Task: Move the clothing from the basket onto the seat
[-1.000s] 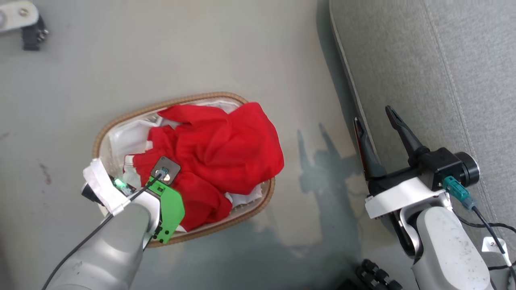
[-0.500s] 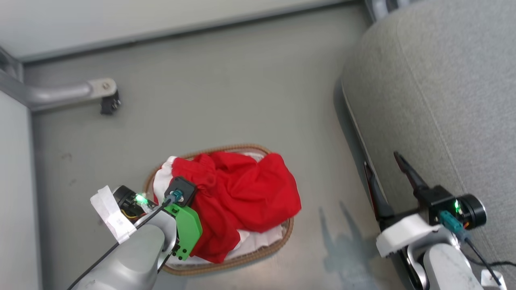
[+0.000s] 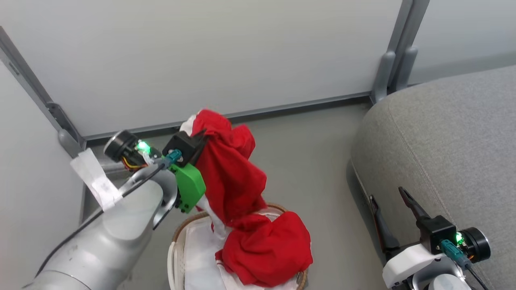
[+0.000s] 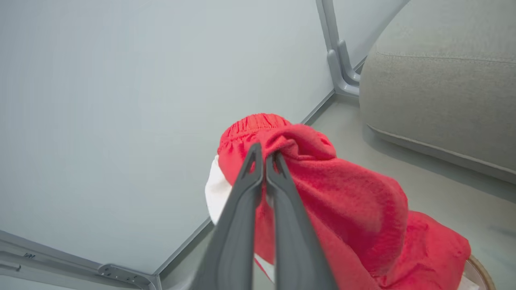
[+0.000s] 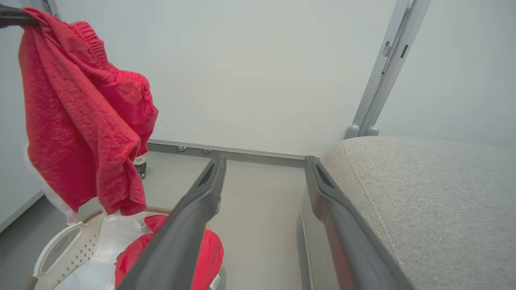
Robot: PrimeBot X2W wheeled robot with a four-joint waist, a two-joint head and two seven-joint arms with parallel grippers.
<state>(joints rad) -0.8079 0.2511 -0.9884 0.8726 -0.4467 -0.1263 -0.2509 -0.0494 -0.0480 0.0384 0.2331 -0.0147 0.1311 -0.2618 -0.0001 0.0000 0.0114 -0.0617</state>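
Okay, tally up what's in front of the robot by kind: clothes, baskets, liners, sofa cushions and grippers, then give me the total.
Red garments: 2 (raised garment, heaped garment in the basket)
Woven-rimmed basket: 1
White liner: 1
Grey sofa cushion: 1
Grippers: 2 (left gripper, right gripper)
Total: 7

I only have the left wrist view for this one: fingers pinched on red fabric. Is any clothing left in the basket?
Observer: Yes. The head view shows a second red bundle lying in the basket, below the lifted garment.
Operator: And the other arm, is it holding anything?
Observer: No. The right gripper is open and holds nothing, close beside the edge of the seat.
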